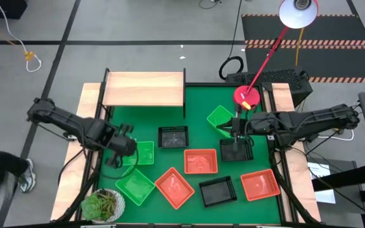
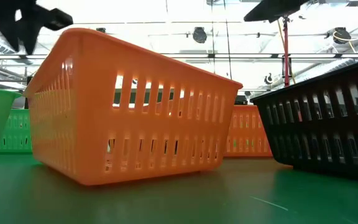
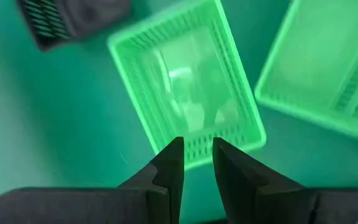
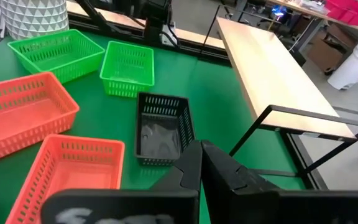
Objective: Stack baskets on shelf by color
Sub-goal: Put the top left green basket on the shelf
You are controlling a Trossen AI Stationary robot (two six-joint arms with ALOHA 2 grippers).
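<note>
Your left gripper [image 3: 196, 155] hangs above the table's [image 1: 195, 140] 9 o'clock side, jaws parted by a narrow gap and holding nothing, the tips poised over the near rim of a green basket [image 3: 188, 93] that sits flat and empty. A second green basket [image 1: 134, 186] lies at 7 o'clock beside the potted plant [image 1: 102, 204].

Your right gripper [image 4: 199, 163] sits at 3 o'clock with its jaws fully closed, gripping nothing. In the high view it is over a black basket [image 1: 236, 151], with the third green basket [image 1: 222, 118] tilted just beyond it.

Along the near edge, from 6 to 4 o'clock, lie a red-orange basket [image 1: 174, 188], another black basket [image 1: 218, 190] and a second red-orange basket [image 1: 259, 184]; all are empty. Toward the centre rest the third red-orange basket [image 1: 201, 161] and the third black basket [image 1: 173, 137].

At 11 o'clock stands the shelf [image 1: 144, 89], its wooden top bare. A red lamp [image 1: 246, 95] stands at 1 o'clock.
</note>
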